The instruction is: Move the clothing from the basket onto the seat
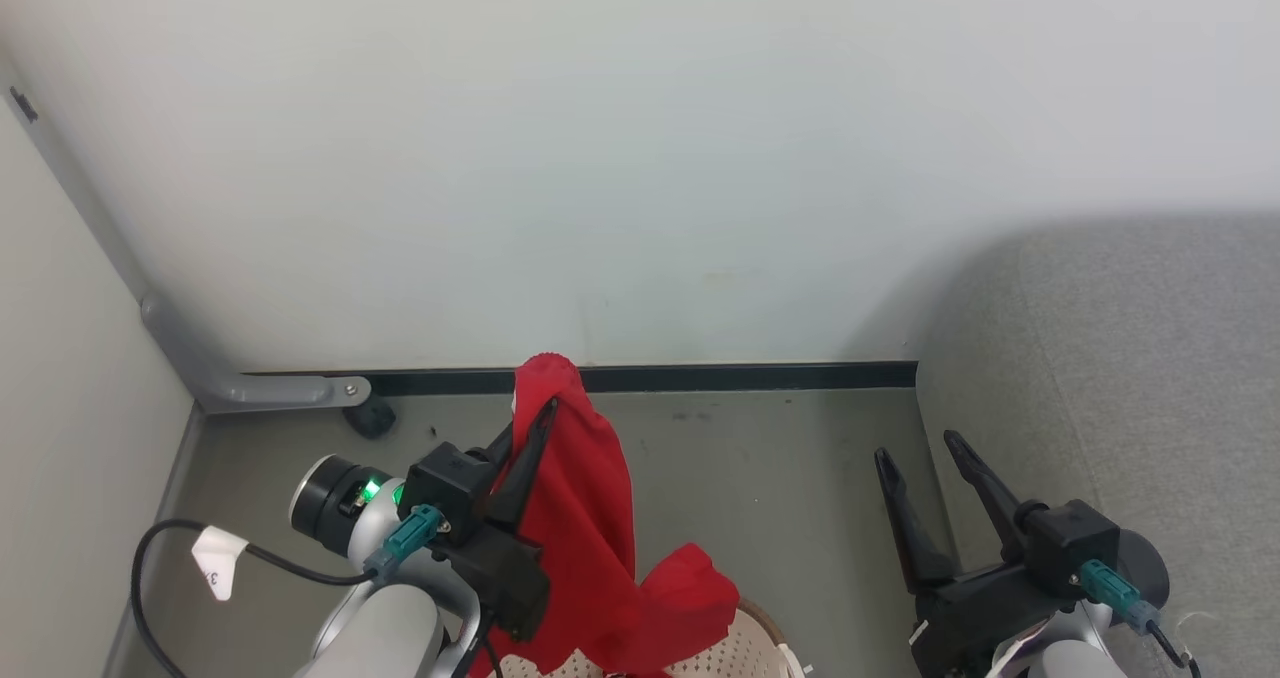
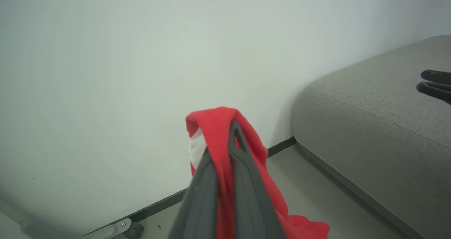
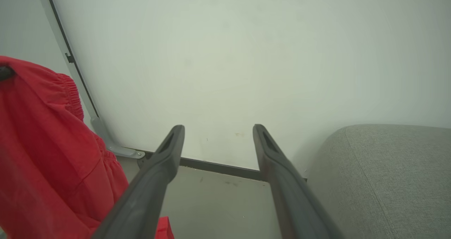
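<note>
Where the pale wall (image 1: 640, 158) meets the grey floor (image 1: 780, 478), a black skirting strip (image 1: 700, 378) runs along the floor's far edge. The grey fabric seat (image 1: 1150, 378) fills the floor's right side up to that wall, its rounded corner and stitched seam clear in the left wrist view (image 2: 370, 119); nothing red lies on the part in view.

The clothing (image 1: 580, 518) is a red garment hanging over the floor, clear of the seat. Its top is bunched over the left claw (image 1: 530, 428), and its lower folds drop to the basket (image 1: 740, 653), whose perforated cream wall and brown rim show at the bottom edge of the head view. A white panel shows near the top of the cloth (image 2: 197, 145), and a gathered elastic hem (image 3: 68, 91) in the right wrist view.

The left claw's 2 dark fingers are clamped on the cloth. The right claw (image 1: 916, 445) hangs beside the seat's near corner, its 2 fingers spread apart and bare (image 3: 218, 128).

A grey metal bracket (image 1: 290, 391) sits at the floor's far-left corner. A white label (image 1: 218, 561) on the left arm's black cable (image 1: 150, 558) carries what looks like a 3; the rest cannot be read.
</note>
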Robot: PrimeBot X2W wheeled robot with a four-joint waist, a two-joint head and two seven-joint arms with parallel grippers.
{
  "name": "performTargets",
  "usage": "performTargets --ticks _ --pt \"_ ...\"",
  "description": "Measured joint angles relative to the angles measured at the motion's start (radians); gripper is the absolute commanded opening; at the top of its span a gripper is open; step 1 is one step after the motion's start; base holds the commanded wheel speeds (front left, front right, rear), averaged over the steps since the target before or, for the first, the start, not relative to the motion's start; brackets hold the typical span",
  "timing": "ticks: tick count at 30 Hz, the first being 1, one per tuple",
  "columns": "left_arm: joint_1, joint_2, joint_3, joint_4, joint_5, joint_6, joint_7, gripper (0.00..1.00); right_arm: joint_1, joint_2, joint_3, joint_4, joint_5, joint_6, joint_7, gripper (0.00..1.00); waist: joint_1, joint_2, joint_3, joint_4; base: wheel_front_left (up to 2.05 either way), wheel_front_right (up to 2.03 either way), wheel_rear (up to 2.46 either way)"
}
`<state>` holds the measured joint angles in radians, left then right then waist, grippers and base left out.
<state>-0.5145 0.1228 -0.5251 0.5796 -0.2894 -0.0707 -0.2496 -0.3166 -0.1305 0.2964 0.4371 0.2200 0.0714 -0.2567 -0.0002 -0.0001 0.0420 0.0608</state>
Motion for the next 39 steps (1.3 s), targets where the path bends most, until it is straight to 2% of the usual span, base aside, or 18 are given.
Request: performTargets --ticks 16,24,29,34,38,39 --pt "0.016 0.002 -0.011 -0.149 -0.007 0.000 0.061 0.00 0.025 0.001 0.056 -0.001 -0.001 0.029 0.000 1.00 0.0001 0.0001 -0.042 -0.079 0.00 0.00 0.00" --pt "0.008 -0.006 -0.037 -0.204 -0.007 -0.001 0.099 0.00 0.022 -0.017 0.159 0.024 -0.026 0.052 0.000 1.00 0.0002 0.0001 -0.038 -0.078 0.00 0.00 0.00" --pt "0.006 -0.021 -0.055 -0.242 -0.007 -0.001 0.118 0.00 -0.020 -0.033 0.217 0.063 -0.026 0.052 0.000 1.00 0.0002 0.0001 -0.040 -0.063 0.00 0.00 0.00" --pt "0.002 -0.030 -0.072 -0.276 -0.007 -0.009 0.143 0.00 -0.106 -0.064 0.364 0.078 0.012 0.052 0.000 1.00 0.0002 0.0002 -0.038 -0.043 0.00 0.00 0.00" --pt "-0.012 -0.031 -0.079 -0.293 -0.007 -0.010 0.152 0.00 -0.153 -0.080 0.442 0.085 0.046 0.052 0.000 1.00 0.0003 0.0001 -0.035 -0.029 0.00 0.00 0.00" --pt "-0.019 -0.034 -0.086 -0.306 -0.007 -0.010 0.161 0.00 -0.190 -0.097 0.509 0.091 0.082 0.052 0.000 1.00 0.0003 0.0001 -0.032 -0.014 0.00 0.00 0.00"
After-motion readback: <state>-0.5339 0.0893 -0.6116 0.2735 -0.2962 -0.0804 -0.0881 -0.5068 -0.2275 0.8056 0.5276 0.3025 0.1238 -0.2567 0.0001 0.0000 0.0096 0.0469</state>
